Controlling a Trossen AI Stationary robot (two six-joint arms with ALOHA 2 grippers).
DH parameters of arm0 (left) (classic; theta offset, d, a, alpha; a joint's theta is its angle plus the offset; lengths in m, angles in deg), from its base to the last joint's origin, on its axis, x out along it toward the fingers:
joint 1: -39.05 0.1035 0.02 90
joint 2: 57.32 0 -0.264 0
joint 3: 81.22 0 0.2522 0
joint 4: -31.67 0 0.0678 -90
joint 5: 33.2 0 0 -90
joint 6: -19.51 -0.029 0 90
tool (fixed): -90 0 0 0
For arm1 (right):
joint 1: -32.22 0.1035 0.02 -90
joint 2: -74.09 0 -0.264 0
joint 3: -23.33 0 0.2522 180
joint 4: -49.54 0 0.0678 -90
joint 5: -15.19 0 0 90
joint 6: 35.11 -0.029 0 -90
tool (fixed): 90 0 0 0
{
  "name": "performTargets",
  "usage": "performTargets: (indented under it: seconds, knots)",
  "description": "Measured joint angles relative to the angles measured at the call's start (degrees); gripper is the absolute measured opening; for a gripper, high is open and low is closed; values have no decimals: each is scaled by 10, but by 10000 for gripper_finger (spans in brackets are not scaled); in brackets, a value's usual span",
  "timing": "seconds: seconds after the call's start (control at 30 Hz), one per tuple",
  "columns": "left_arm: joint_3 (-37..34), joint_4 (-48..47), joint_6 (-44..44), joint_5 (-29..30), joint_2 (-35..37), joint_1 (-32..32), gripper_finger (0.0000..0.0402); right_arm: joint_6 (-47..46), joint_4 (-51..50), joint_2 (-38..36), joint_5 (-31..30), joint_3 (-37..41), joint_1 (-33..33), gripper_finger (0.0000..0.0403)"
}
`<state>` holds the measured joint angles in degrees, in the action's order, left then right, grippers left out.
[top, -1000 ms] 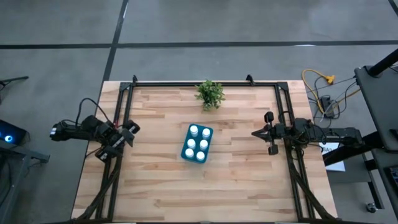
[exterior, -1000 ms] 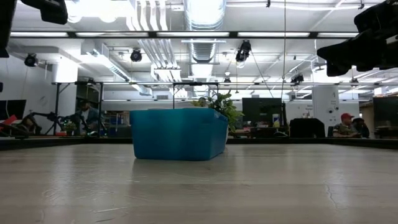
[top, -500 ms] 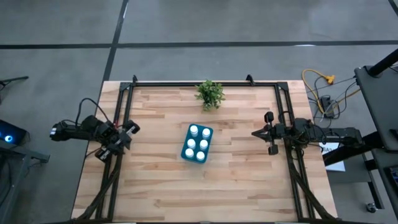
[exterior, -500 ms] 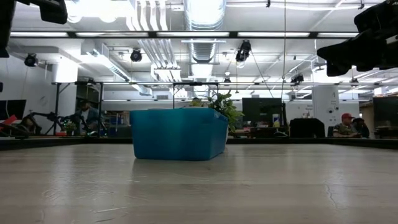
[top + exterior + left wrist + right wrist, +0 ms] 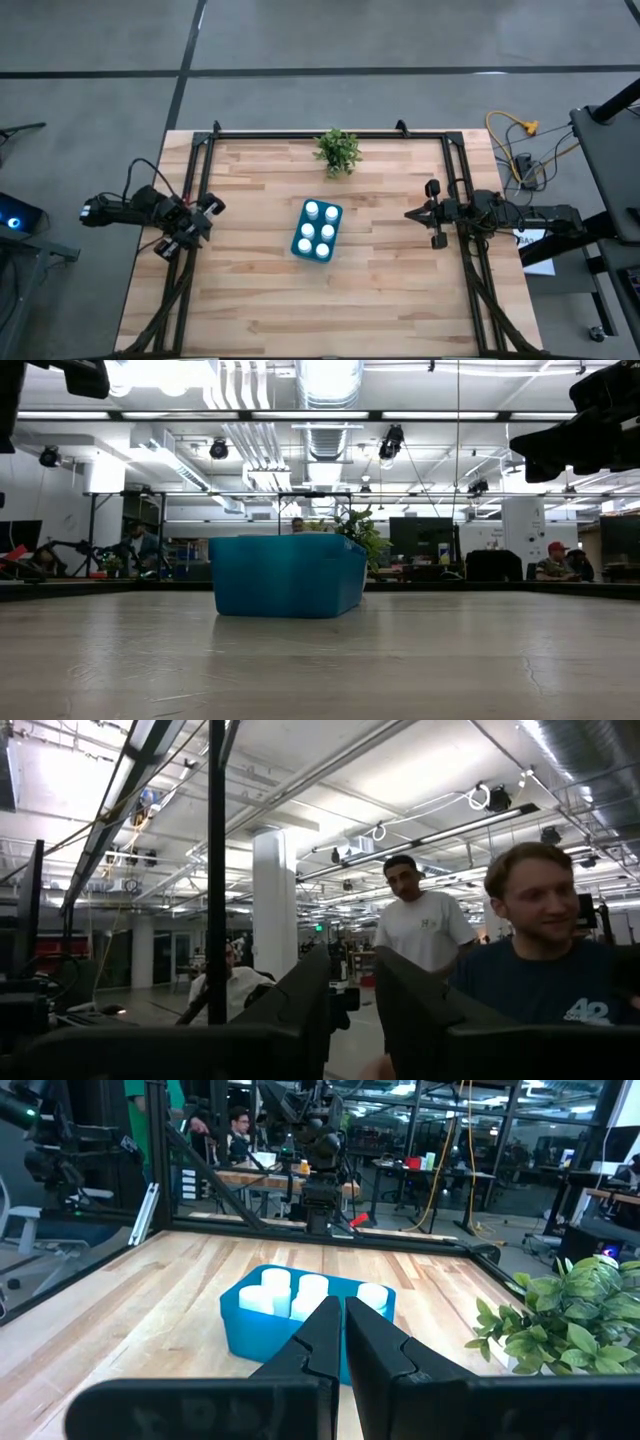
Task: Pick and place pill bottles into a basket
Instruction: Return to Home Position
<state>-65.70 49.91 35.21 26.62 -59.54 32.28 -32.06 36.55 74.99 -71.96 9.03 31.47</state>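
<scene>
While six pill bottles (image 5: 326, 231) fill the basket (image 5: 285, 575), left gripper (image 5: 210, 214) apart, right gripper (image 5: 409, 212) together.

Only the basket (image 5: 317, 229) and plant (image 5: 337, 150) interrupt the bare tabletop (image 5: 250, 290).

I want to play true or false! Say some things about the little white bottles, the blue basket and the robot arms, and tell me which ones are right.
1. Six pill bottles stand inside the basket. True.
2. One bottle lies on the wood outside the basket. False: none shows on the table; all six are in the basket.
3. The plant grows inside the basket. False: the plant stands apart from it, near the table's far edge.
4. The left gripper and right gripper wait at the table's sides, away from the basket. True.
5. The right gripper holds a bottle. False: it is shut on nothing.
</scene>
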Motion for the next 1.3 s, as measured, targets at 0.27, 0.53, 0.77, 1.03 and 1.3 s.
performTargets:
  seconds: [0.27, 0.53, 0.77, 1.03, 1.3]
  knots:
    - [-3, -3, -2, -2, -1, 0, 64, 1, 0, 0, 0, 0, 0, 9]
    - [-4, -14, -12, -2, 0, 0, 64, 1, 0, 0, 0, 0, 0, 9]
    - [-4, -15, -24, -12, 0, 0, 64, 0, 0, 0, 0, 0, 0, 9]
    - [-5, -11, -26, -24, 1, 0, 64, 1, 0, 0, 0, 0, 0, 9]
    - [-10, -7, -31, -26, 0, 0, 64, 1, 0, 0, 0, 0, 0, 9]
